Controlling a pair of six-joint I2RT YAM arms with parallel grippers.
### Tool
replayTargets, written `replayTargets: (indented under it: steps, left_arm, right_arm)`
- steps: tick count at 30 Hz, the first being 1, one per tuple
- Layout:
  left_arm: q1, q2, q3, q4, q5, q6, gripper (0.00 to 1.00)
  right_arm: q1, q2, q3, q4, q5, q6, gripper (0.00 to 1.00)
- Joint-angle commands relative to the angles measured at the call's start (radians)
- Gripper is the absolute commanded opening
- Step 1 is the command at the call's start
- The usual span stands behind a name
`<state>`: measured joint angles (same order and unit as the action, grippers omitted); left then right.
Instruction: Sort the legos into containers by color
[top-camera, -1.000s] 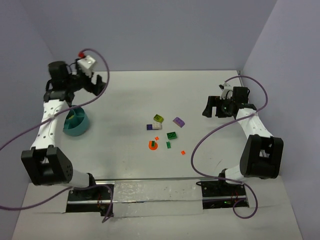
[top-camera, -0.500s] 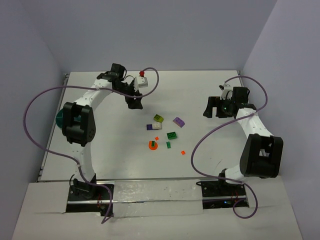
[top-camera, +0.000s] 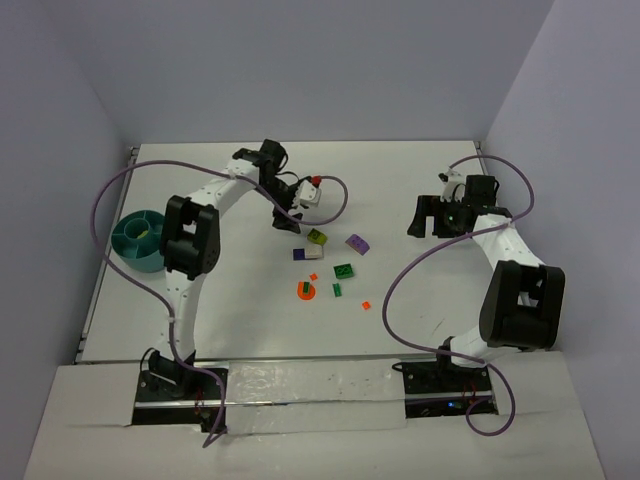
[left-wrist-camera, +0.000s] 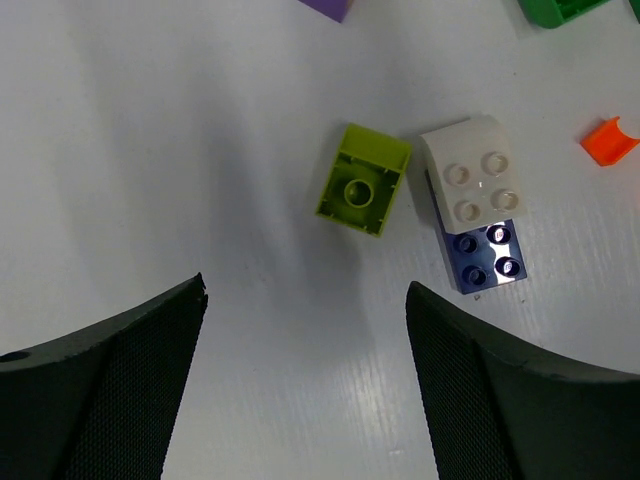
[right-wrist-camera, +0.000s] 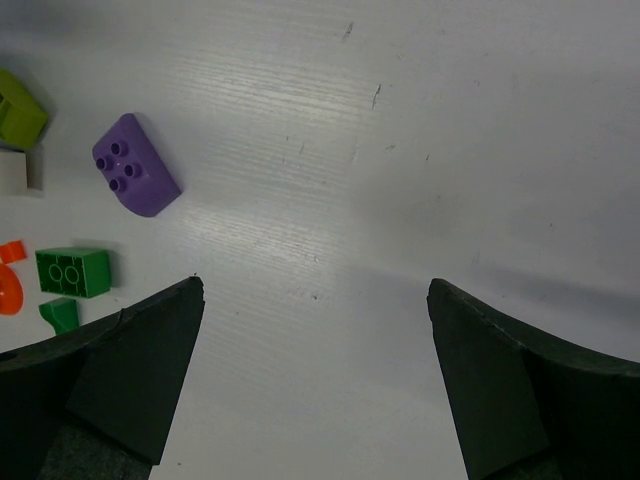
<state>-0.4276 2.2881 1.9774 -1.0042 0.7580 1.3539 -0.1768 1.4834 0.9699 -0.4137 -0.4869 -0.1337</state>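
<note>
White table (top-camera: 230, 300), scattered legos (top-camera: 343, 270), teal bowl (top-camera: 141, 259)

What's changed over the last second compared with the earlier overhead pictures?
The left gripper swung from the far left, by the round teal divided bowl, rightward to the middle of the table; it now hovers open and empty near the lime green plastic brick. Nothing was taken or let go. The bowl, the other bricks and the open right gripper stayed put.

No legible text anywhere, no words, numbers, brand marks or signs on the legos (left-wrist-camera: 362, 180), the teal bowl (top-camera: 140, 262) or the table (top-camera: 400, 180) — stud tops of the bricks too blurred to show any lettering.
</note>
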Motion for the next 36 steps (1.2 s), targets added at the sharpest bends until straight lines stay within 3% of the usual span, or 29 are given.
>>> replayTargets:
  steps: [1, 10, 12, 28, 32, 34, 36]
  left_arm:
    - [-0.037, 0.034, 0.061, -0.074, 0.009, 0.115, 0.86]
    - [-0.086, 0.079, 0.084, -0.095, -0.006, 0.123, 0.77]
    - [-0.095, 0.101, 0.106, -0.11, -0.012, 0.13, 0.71]
    - [-0.158, 0.161, 0.146, -0.131, -0.108, 0.097, 0.6]
    - [-0.158, 0.163, 0.154, -0.155, -0.137, 0.082, 0.51]
    - [-0.16, 0.136, 0.139, -0.141, -0.157, 0.064, 0.35]
    - [-0.157, 0.105, 0.12, -0.118, -0.16, 0.029, 0.27]
  right_arm:
    - [-0.011, 0.0, 0.039, 0.0, 0.002, -0.018, 1.0]
    - [-0.012, 0.011, 0.043, 0.001, -0.001, -0.017, 1.0]
    - [-0.012, 0.011, 0.043, -0.002, -0.002, -0.017, 1.0]
    - [-0.015, 0.012, 0.041, -0.002, -0.001, -0.02, 1.0]
    - [-0.015, 0.009, 0.041, -0.002, -0.001, -0.02, 1.0]
    - [-0.015, 0.008, 0.041, 0.0, -0.001, -0.021, 1.0]
    - [-0.015, 0.004, 0.041, 0.0, -0.002, -0.02, 1.0]
